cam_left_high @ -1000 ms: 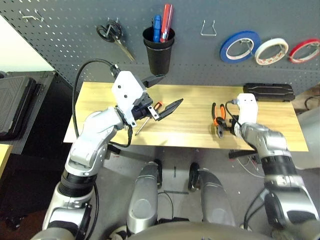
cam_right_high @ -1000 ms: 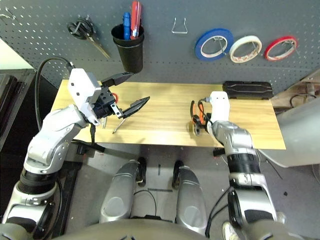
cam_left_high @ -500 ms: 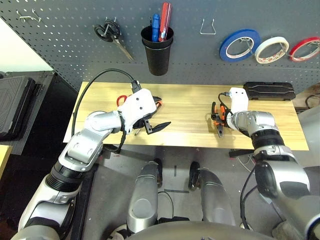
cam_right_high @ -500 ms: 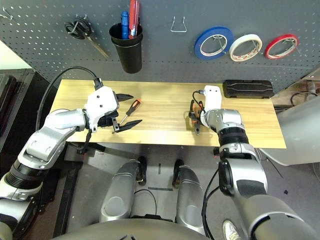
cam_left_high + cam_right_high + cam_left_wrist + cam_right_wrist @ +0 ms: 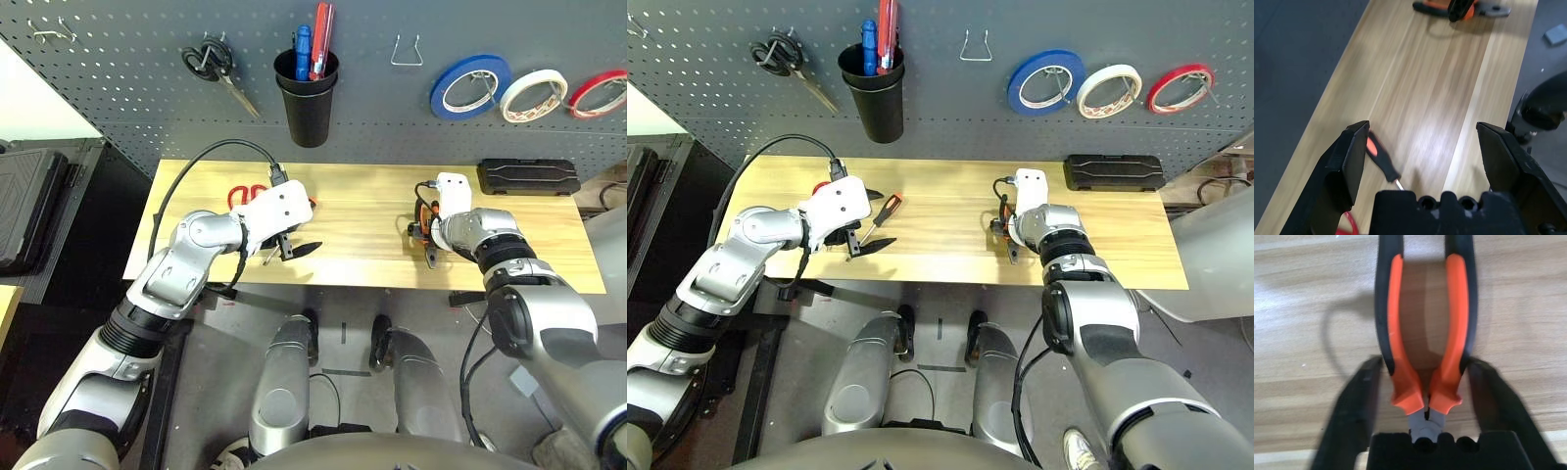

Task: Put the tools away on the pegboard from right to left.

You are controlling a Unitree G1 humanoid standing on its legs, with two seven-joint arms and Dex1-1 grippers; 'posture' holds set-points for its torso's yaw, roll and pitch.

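- R wrist view: orange-and-black pliers point(image 5: 1422, 342) lie flat on the wooden table point(image 5: 362, 235), long axis along the end effector's line, grey nose toward the cam, handles spreading away. Right end effector point(image 5: 1422, 396) straddles them, one finger point(image 5: 1354, 406) each side at the handle bases, touching or nearly; not clamped tight.
- Head views: pliers point(image 5: 423, 227) sit right of table centre, mostly hidden by the R wrist; nose points to the near edge.
- L wrist view: left end effector point(image 5: 1427, 161) spread wide, holding nothing, well above the table; slim screwdriver point(image 5: 1382, 161) just inside one finger, handle away from cam, tip toward it.
- Head views add: red-handled scissors point(image 5: 245, 194) behind the L wrist; whitish tape roll point(image 5: 532, 99) on the pegboard point(image 5: 127, 88) btw blue and red rolls.
- No legible writing or brand.
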